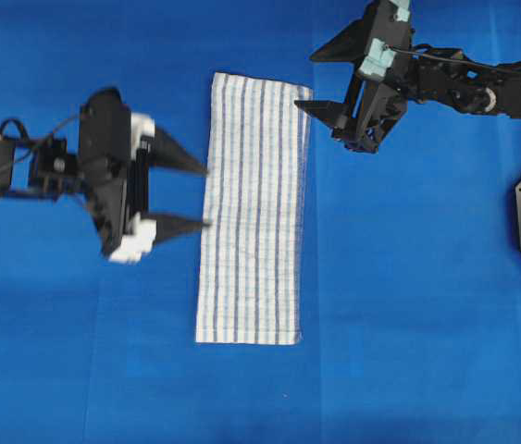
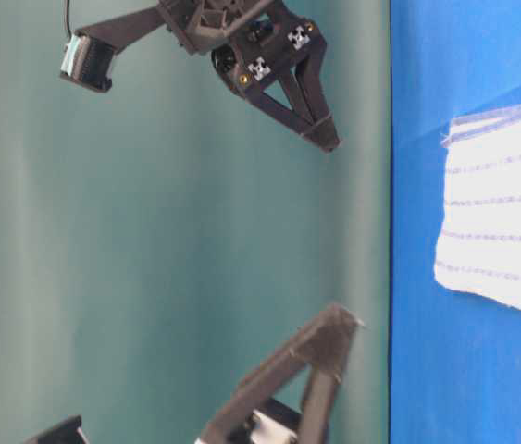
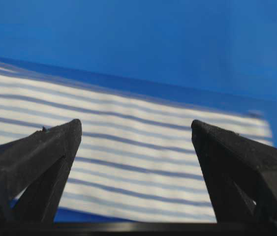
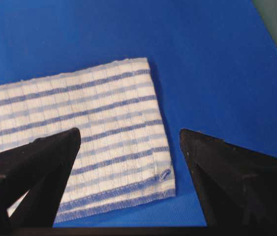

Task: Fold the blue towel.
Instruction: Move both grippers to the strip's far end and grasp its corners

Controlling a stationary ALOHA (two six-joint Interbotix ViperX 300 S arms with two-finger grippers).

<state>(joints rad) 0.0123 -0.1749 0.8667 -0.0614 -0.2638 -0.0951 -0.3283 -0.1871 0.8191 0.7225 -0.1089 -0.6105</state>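
there, blue towel (image 1: 253,211) flat, striped

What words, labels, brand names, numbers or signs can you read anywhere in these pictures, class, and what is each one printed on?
No readable text in any view.
Striped towel: only woven stripes, no tag or lettering showing.
Blue table cover: plain, no print.
Right gripper: two small white square patterned markers in the table-level view, not words or numbers.
Left gripper: no markings visible.
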